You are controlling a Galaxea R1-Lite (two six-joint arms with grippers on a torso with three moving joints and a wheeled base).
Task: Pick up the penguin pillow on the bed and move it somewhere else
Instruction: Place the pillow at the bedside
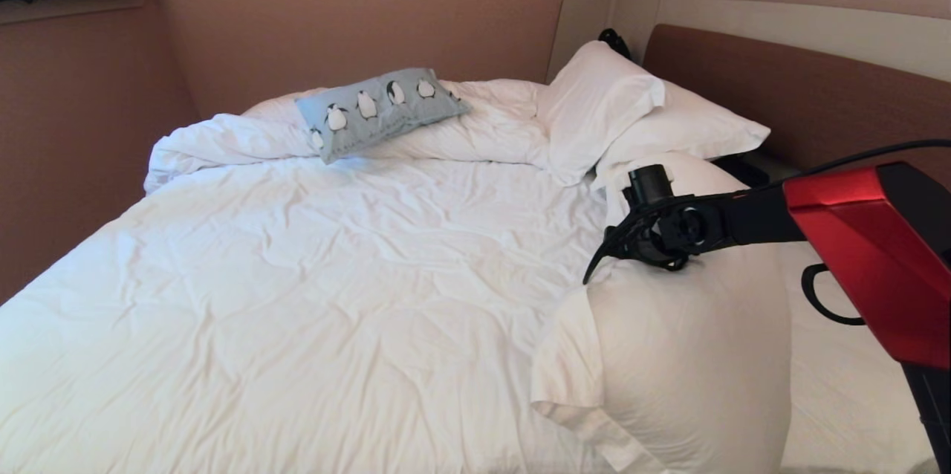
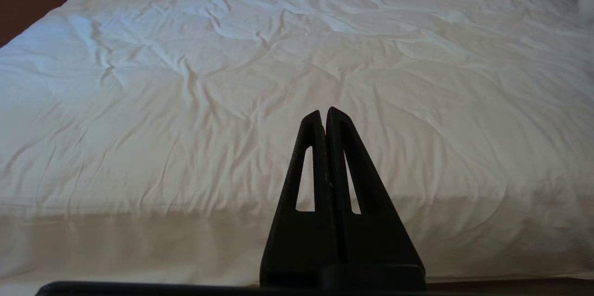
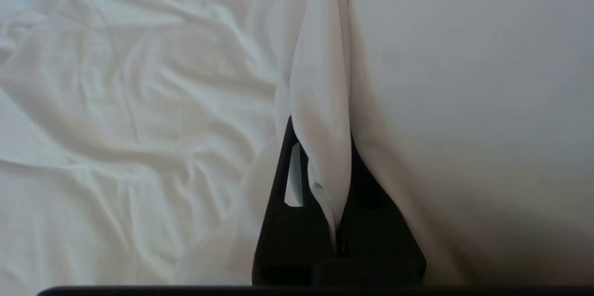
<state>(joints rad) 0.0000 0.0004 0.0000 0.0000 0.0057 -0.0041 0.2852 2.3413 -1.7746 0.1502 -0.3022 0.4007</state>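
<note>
The penguin pillow, light grey-blue with a row of black-and-white penguins, lies on the bunched duvet at the far side of the bed. No gripper is near it. My right arm's wrist reaches in from the right, and a large plain white pillow hangs from it over the bed's near right part. In the right wrist view my right gripper is shut on a fold of that white pillow's cover. My left gripper is shut and empty, level in front of the bed's near edge.
Two more white pillows lean against the brown headboard at the back right. Pinkish walls close in behind the bed and along its left. The wide middle of the white duvet is flat and rumpled.
</note>
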